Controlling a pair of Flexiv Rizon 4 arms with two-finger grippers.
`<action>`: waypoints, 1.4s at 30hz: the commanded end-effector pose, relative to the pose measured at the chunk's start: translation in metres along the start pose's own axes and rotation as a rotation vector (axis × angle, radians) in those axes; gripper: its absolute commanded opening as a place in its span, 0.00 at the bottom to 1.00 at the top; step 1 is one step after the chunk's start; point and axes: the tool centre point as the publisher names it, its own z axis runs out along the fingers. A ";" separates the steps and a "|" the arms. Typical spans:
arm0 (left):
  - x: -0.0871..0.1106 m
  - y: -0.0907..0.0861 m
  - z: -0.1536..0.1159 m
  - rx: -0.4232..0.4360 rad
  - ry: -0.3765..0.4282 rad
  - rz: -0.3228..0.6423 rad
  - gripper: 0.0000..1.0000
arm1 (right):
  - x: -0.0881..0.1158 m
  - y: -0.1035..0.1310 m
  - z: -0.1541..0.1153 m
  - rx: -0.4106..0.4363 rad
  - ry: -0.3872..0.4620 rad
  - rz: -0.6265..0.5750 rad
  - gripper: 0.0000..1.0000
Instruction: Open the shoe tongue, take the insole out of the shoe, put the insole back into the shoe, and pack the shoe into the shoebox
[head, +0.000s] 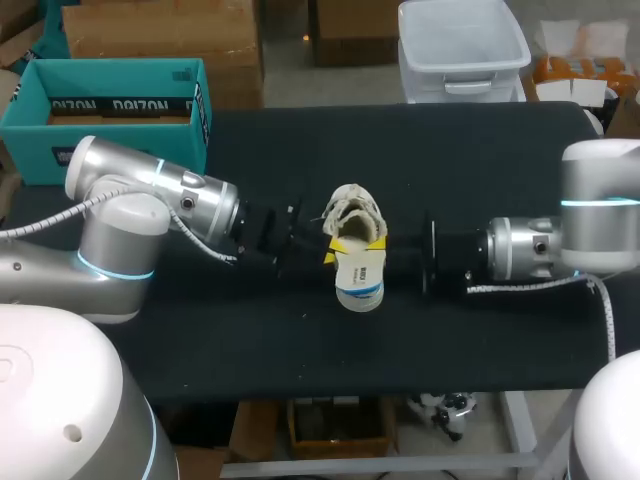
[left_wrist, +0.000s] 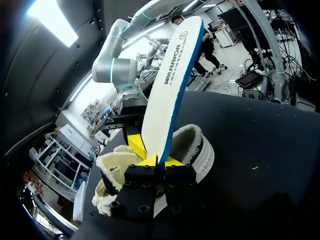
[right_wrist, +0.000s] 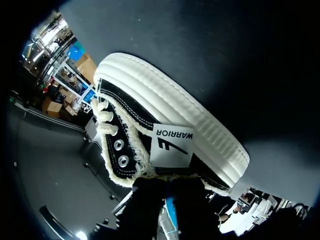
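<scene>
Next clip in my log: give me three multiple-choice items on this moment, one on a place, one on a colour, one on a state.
1. Where does the shoebox stand? A) far left of the table B) near right corner C) near middle
2. The insole's edge is: A) red B) blue C) green
3. The left tool is: A) open B) shut on a lace C) shut on the insole

Answers: 1 A, the teal box sits far left, apart from the shoe. 2 B, a blue rim runs along its white face. 3 C, both yellow tips pinch its end.
</scene>
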 end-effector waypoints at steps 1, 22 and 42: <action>-0.001 0.001 0.001 0.009 -0.005 0.005 0.00 | -0.002 -0.014 -0.003 -0.025 -0.009 0.004 0.42; 0.000 -0.003 0.000 0.014 -0.004 0.012 0.00 | -0.013 -0.034 -0.012 -0.066 0.014 -0.004 0.00; 0.005 -0.035 0.001 0.060 -0.005 0.096 0.00 | -0.012 -0.030 -0.008 -0.087 0.008 -0.008 0.00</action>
